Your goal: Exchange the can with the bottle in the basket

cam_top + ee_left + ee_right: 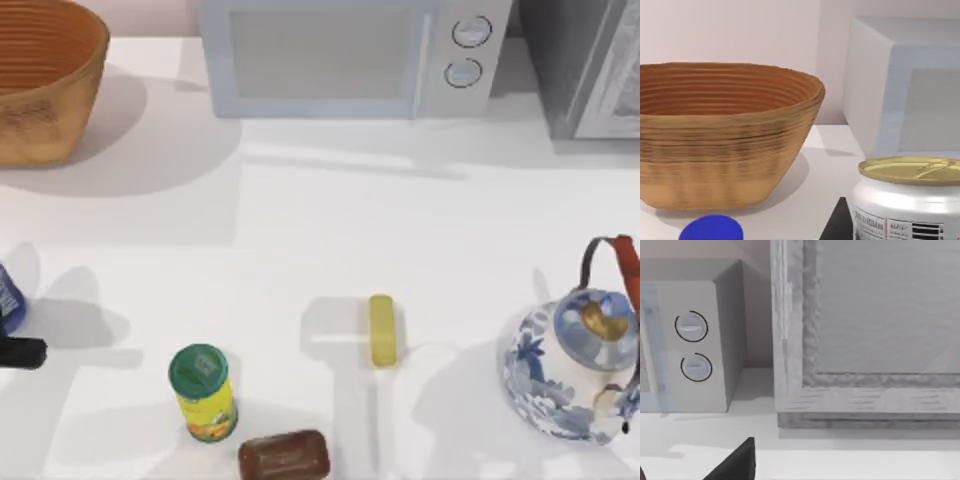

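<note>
Your left gripper (22, 352), jaw state impossible to tell, sits at the top view's left edge beside the blue can (10, 297). The wicker basket (60, 100) stands upper left, well apart. By the look of it, the exchange has barely started.

Top cam looked down at a slant on the desk (300, 230), far enough to take in the basket (40, 80) at back left and the microwave (340, 55) at the back. My left wrist cam sat low, facing the basket (725, 135) and microwave (900, 85) close up. Right wrist cam sat low too, facing the microwave's dials (690, 327); all three shared that microwave.
</note>
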{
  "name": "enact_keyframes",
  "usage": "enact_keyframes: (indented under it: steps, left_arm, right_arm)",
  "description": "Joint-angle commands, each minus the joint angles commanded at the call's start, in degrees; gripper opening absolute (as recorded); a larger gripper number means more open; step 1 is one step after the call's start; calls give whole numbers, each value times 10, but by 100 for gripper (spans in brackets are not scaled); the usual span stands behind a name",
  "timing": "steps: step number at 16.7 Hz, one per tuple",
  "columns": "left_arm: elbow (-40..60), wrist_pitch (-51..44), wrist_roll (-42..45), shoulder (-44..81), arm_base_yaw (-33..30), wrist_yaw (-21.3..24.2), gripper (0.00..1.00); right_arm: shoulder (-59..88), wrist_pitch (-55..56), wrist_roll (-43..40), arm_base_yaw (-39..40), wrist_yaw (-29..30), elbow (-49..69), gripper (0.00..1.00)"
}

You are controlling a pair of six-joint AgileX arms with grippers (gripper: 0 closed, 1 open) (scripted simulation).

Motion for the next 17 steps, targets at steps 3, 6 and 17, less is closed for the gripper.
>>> enact_keyframes:
  steps: [3,6,17]
  left_arm:
    - [53,80,-13,132,-13,78,0]
    - [129,186,-16,287,-32,172,0]
    - [465,607,38,923,-122,510,0]
  right_arm:
    - [0,0,0,0,0,0,100]
    - [0,0,0,0,0,0,100]
    - [0,0,0,0,0,0,100]
